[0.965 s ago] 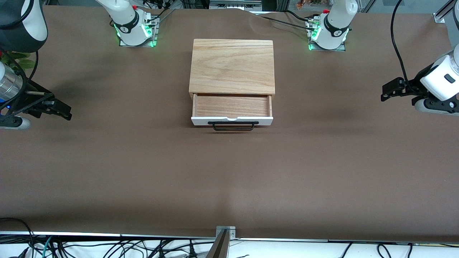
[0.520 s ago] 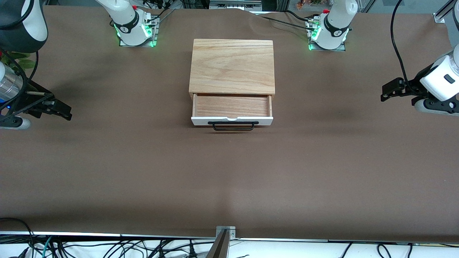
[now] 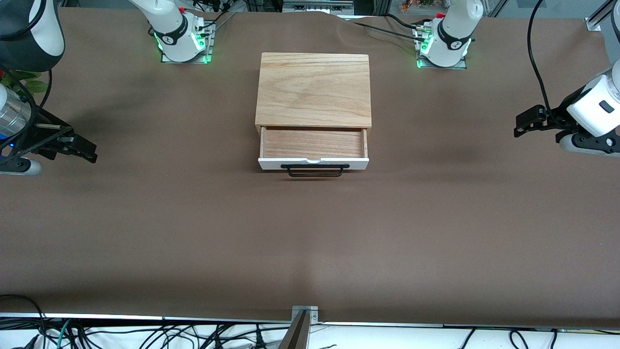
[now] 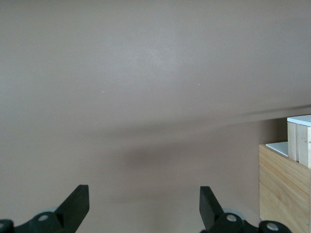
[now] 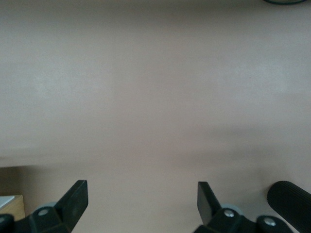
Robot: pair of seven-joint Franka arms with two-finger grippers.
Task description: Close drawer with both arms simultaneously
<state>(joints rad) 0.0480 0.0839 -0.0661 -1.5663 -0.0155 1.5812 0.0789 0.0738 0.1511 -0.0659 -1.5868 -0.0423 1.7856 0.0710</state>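
The drawer [image 3: 312, 143] stands pulled out of the wooden box [image 3: 314, 89] at mid-table, showing its light wood inside, white front panel [image 3: 359, 164] and black bar handle [image 3: 315, 170]. My left gripper [image 3: 519, 125] hangs open and empty over the table at the left arm's end, far from the drawer. In the left wrist view the left gripper [image 4: 144, 206] is wide open, with the box [image 4: 282, 194] at the frame's edge. My right gripper [image 3: 92, 151] hangs open and empty at the right arm's end. It also shows wide open in the right wrist view [image 5: 142, 199].
Brown cloth [image 3: 310, 232] covers the table. The arm bases [image 3: 181, 43] [image 3: 443, 46] stand on either side of the box, farther from the camera. A camera mount [image 3: 304, 315] sits at the nearest table edge. Green leaves [image 3: 29, 85] show by the right arm.
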